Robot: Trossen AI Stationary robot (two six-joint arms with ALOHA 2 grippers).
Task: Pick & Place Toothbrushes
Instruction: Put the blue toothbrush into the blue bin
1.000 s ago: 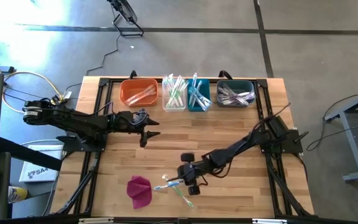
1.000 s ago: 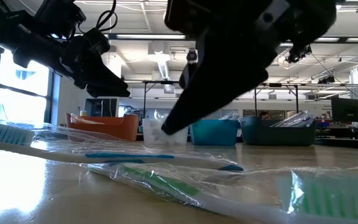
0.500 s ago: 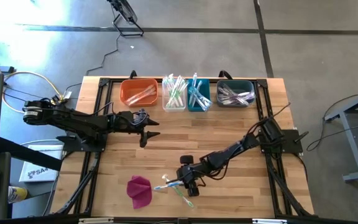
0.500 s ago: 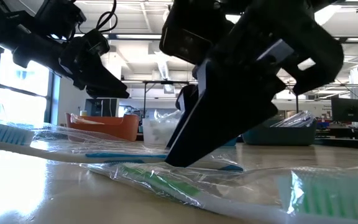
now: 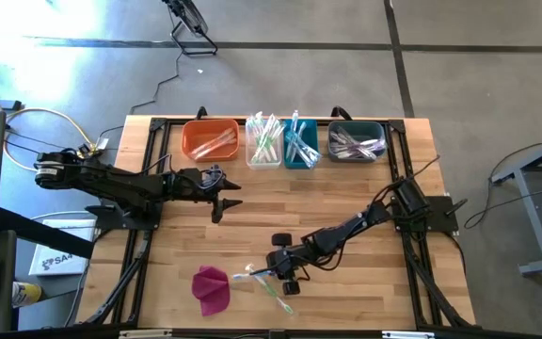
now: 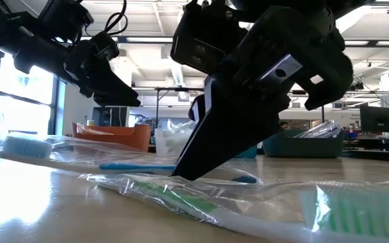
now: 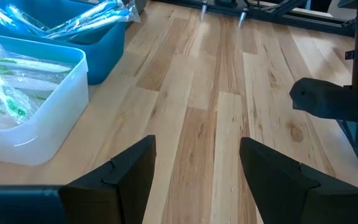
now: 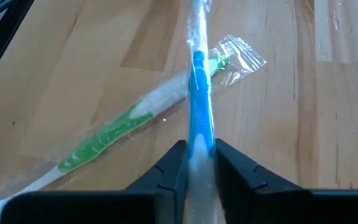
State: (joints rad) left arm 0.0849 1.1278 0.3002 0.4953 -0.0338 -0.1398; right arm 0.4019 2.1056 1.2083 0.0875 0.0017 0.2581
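Right gripper (image 8: 194,163) clamps the blue toothbrush (image 8: 199,106) on the worktop (image 7: 216,112); lift straight, clearing the green toothbrush (image 8: 104,138). Left gripper (image 7: 197,165) waits open.

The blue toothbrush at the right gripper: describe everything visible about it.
The blue toothbrush is a thin stick with a blue-and-white handle, sealed in a clear, shiny, crinkled wrapper. It lies flat on the wooden table near the front edge, crossing over a green toothbrush in its own wrapper. The right gripper has its two dark fingers closed on either side of the handle. In the high view its pale bristled head points away from the gripper, beside the magenta cloth.
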